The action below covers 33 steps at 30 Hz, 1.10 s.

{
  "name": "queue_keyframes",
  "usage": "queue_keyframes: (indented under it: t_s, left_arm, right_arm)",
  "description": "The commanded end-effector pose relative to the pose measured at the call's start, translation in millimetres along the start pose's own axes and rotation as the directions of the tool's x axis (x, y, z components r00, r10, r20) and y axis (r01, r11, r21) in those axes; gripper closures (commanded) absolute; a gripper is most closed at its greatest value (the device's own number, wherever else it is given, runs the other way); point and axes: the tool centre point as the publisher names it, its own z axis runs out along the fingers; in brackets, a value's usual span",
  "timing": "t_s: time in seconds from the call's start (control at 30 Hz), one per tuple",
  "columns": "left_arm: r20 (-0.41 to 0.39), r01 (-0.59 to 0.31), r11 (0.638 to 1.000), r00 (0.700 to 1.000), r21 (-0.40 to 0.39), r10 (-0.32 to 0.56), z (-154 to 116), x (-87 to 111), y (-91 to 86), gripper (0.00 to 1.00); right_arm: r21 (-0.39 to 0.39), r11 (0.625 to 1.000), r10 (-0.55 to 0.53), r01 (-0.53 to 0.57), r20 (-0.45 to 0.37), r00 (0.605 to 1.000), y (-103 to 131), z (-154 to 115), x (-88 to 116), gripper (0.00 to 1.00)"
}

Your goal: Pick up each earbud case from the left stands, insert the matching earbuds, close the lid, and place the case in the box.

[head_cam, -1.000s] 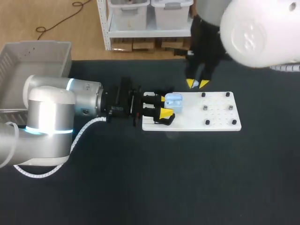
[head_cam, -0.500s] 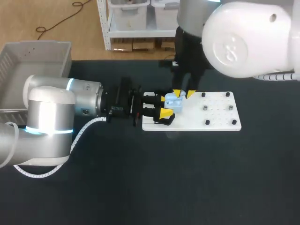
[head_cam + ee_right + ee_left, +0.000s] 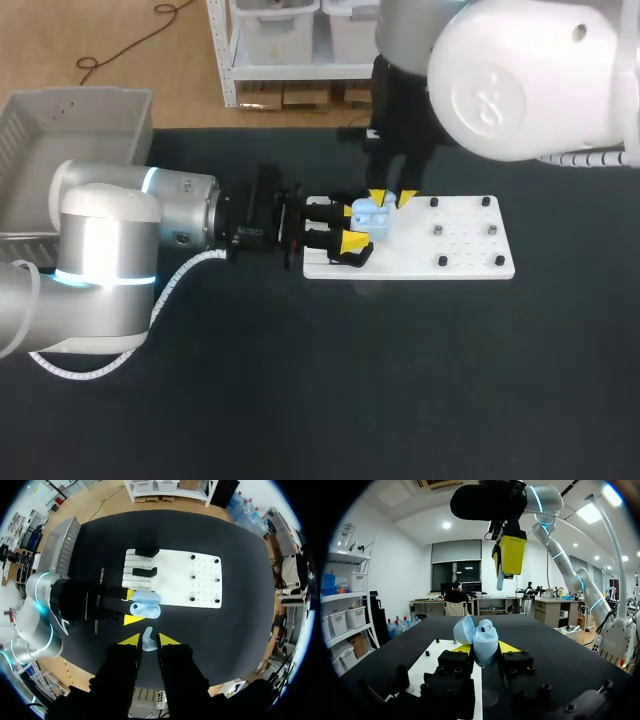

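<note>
Blue open case (image 3: 484,639) sits clamped in left end effector (image 3: 485,650), beneath held earbud (image 3: 147,640).

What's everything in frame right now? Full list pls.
earbud case: one, light blue, lid open, held over the board's left end
earbuds: two, light blue, one held above the case, one in it
board: one, white, mid-table
stands: two, black, board's left end
pegs: six, four black and two silver, board's right half
box: one, grey, far left
table: one, black
left gripper: shut on the case
right gripper: shut on one earbud
</note>
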Motion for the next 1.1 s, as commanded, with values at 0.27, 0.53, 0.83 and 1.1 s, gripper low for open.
queue_keyframes:
  t_s: [0.27, 0.53, 0.83, 1.1]
  left_arm:
    - [-0.002, 0.0, 1.0, 1.0, 0.0, 0.0, 0, 0.0, 0.4, 1.0]
    - [-0.002, 0.0, 1.0, 1.0, 0.0, 0.0, 0, 0.0, 0.4, 1.0]
    - [-0.002, 0.0, 1.0, 1.0, 0.0, 0.0, 0, 0.0, 0.4, 1.0]
    - [-0.002, 0.0, 1.0, 1.0, 0.0, 0.0, 0, 0.0, 0.4, 1.0]
  right_arm:
    - [-0.013, 0.987, -0.158, 0.157, -0.026, 0.987, 15, 5, -6, 1.0]
    - [-0.06, 0.976, -0.212, 0.21, -0.038, 0.976, 13, 10, -4, 1.0]
    - [-0.094, 0.957, -0.28, 0.275, -0.045, 0.959, 14, 19, -4, 1.0]
    - [-0.106, 0.947, -0.31, 0.305, -0.039, 0.95, 14, 22, -5, 1.0]
